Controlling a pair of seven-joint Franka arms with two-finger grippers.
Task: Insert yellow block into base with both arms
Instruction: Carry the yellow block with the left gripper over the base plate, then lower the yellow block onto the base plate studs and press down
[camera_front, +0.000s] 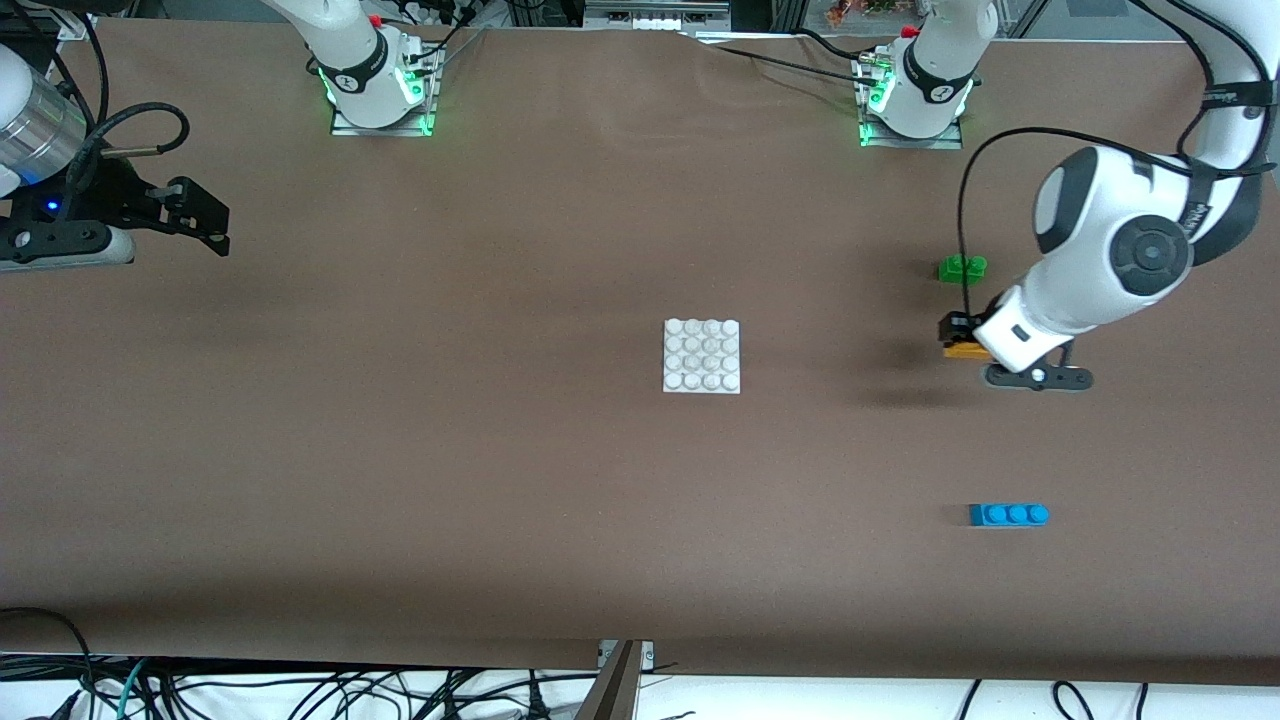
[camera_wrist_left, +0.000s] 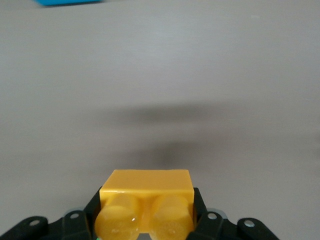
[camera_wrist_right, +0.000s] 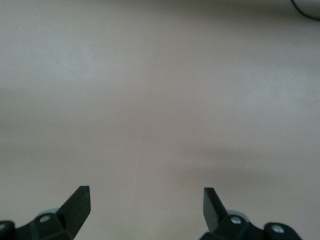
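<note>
The yellow block (camera_front: 965, 350) hangs well above the table toward the left arm's end, with my left gripper (camera_front: 960, 338) shut on it. In the left wrist view the yellow block (camera_wrist_left: 146, 202) fills the space between the black fingers, its two studs facing the camera. The white studded base (camera_front: 702, 356) lies flat at the middle of the table, well apart from the block. My right gripper (camera_front: 205, 215) waits open over the right arm's end of the table; in the right wrist view that right gripper (camera_wrist_right: 146, 200) has only bare cloth between its fingers.
A green brick (camera_front: 962, 267) lies on the table beside the left gripper, farther from the front camera. A blue brick (camera_front: 1008, 514) lies nearer to the front camera; the same blue brick (camera_wrist_left: 67, 2) shows in the left wrist view. Brown cloth covers the table.
</note>
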